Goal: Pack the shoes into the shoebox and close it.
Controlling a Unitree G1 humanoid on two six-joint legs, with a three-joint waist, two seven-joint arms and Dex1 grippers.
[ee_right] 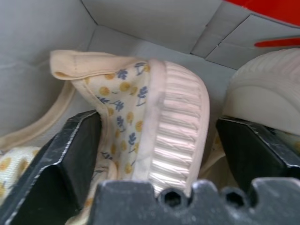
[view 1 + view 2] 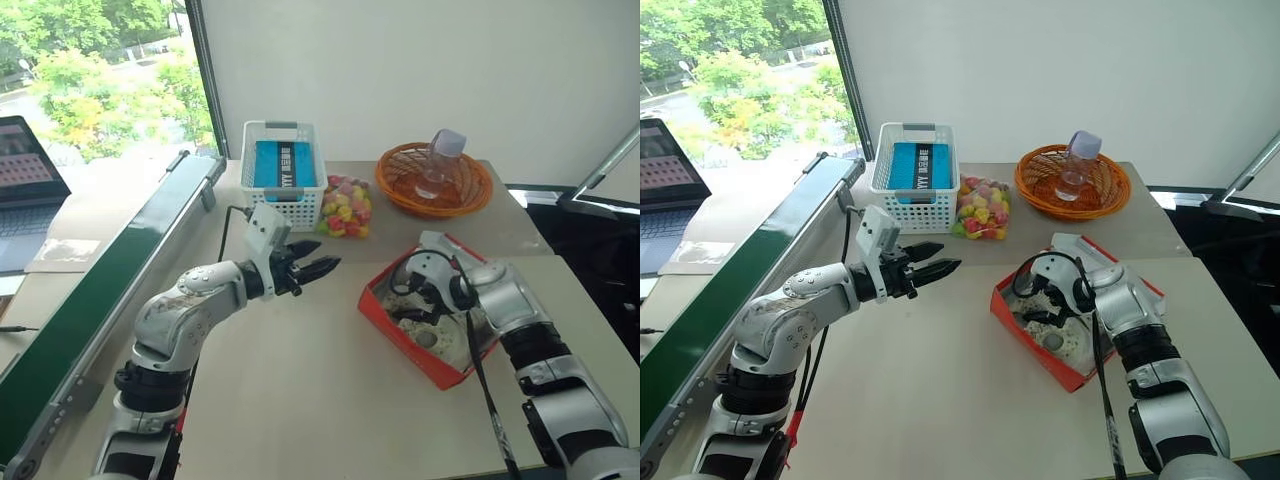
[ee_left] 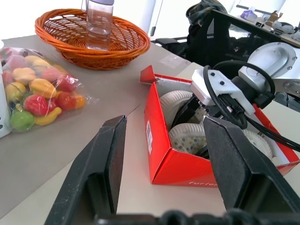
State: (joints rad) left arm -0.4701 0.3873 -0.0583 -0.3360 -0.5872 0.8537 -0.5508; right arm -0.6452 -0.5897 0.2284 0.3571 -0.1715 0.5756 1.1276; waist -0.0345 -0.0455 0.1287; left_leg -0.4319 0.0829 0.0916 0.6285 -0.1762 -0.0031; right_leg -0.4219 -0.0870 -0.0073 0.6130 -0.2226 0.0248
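Note:
The red shoebox stands open on the table at right of centre, its white inside showing. Both cream shoes lie inside it, soles showing in the left wrist view. My right gripper reaches down into the box. In the right wrist view its fingers stand open on either side of one shoe's heel, with the other shoe beside it. My left gripper hovers open and empty over the table left of the box, pointing toward it.
At the back stand a white mesh basket with a blue packet, a bag of coloured toy fruit and vegetables and an orange wicker basket holding a clear bottle. A green rail runs along the table's left side.

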